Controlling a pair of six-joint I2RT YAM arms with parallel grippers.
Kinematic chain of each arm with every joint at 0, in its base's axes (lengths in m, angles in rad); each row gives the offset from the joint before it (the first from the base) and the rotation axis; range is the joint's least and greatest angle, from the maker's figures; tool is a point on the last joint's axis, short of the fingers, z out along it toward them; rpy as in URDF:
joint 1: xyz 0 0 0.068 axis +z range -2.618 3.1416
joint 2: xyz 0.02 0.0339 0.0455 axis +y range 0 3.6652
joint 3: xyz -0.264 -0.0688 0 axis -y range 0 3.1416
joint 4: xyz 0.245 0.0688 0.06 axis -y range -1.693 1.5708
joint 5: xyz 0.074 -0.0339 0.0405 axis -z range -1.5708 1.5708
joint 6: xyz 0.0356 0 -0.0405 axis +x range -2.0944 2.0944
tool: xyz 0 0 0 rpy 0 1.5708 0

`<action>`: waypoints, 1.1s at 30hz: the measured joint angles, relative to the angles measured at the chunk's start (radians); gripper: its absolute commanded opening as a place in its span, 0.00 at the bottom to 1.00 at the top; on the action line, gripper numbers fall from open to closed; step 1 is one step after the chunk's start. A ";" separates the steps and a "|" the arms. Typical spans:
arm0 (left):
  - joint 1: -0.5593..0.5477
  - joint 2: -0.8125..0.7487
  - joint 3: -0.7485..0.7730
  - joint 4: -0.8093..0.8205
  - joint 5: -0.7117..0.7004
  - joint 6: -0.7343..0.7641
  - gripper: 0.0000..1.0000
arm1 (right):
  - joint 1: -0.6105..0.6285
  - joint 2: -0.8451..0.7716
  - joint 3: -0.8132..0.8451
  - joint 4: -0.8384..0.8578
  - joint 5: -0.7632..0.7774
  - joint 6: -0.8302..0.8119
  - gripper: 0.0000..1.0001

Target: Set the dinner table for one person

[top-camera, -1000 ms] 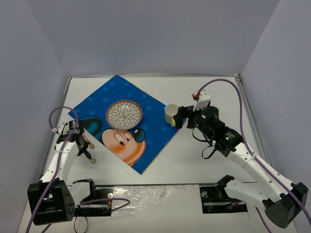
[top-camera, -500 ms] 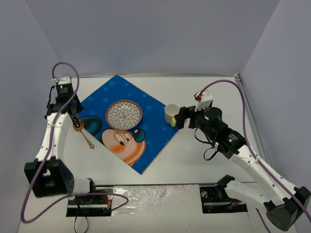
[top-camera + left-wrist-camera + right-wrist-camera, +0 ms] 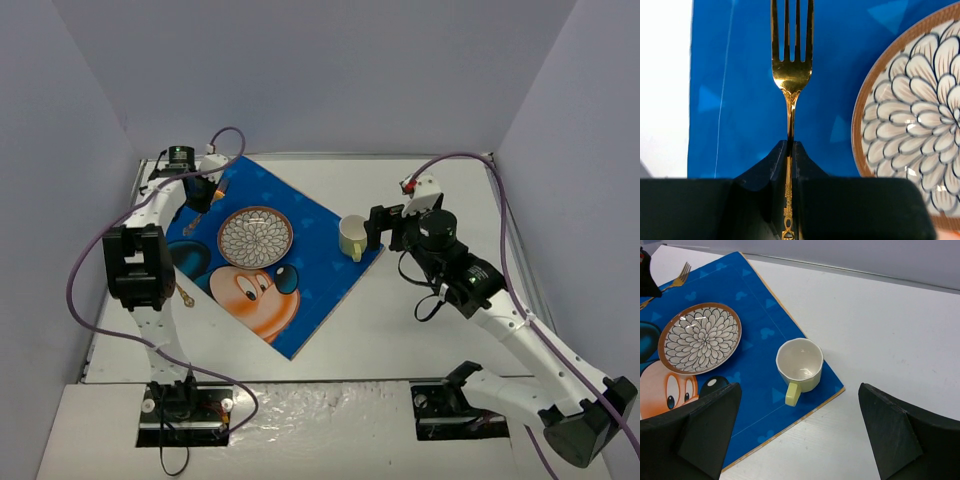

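My left gripper (image 3: 203, 196) is shut on the handle of a gold fork (image 3: 791, 75) and holds it over the far left part of the blue cartoon-mouse placemat (image 3: 300, 290), just left of the flower-patterned plate (image 3: 255, 236). In the left wrist view the jaws (image 3: 790, 150) pinch the handle, with the tines pointing away and the plate (image 3: 920, 125) to the right. My right gripper (image 3: 378, 228) is open and empty, just right of the pale yellow mug (image 3: 351, 237). In the right wrist view the mug (image 3: 800, 362) stands upright on the placemat's corner, ahead of the open gripper (image 3: 799, 405), untouched.
A gold spoon (image 3: 185, 293) lies on the white dinner table (image 3: 440, 190) left of the placemat. Grey walls close in the table on three sides. The fork (image 3: 677, 277) also shows at the far left of the right wrist view.
My left arm has swung from the near left to the far left, carrying the fork over the placemat beside the plate. The spoon stayed on the table. My right gripper barely moved.
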 measured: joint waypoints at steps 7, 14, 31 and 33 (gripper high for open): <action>-0.032 0.156 0.097 -0.016 0.035 0.113 0.00 | 0.000 0.089 0.032 -0.001 0.009 0.010 1.00; -0.031 0.213 0.151 -0.021 0.034 0.162 0.00 | 0.000 0.145 0.057 -0.006 0.009 0.025 1.00; -0.024 0.254 0.173 -0.014 -0.005 0.173 0.00 | 0.000 0.163 0.072 -0.007 0.009 0.031 1.00; -0.021 0.255 0.173 -0.011 -0.006 0.173 0.00 | -0.001 0.164 0.072 -0.007 0.009 0.031 1.00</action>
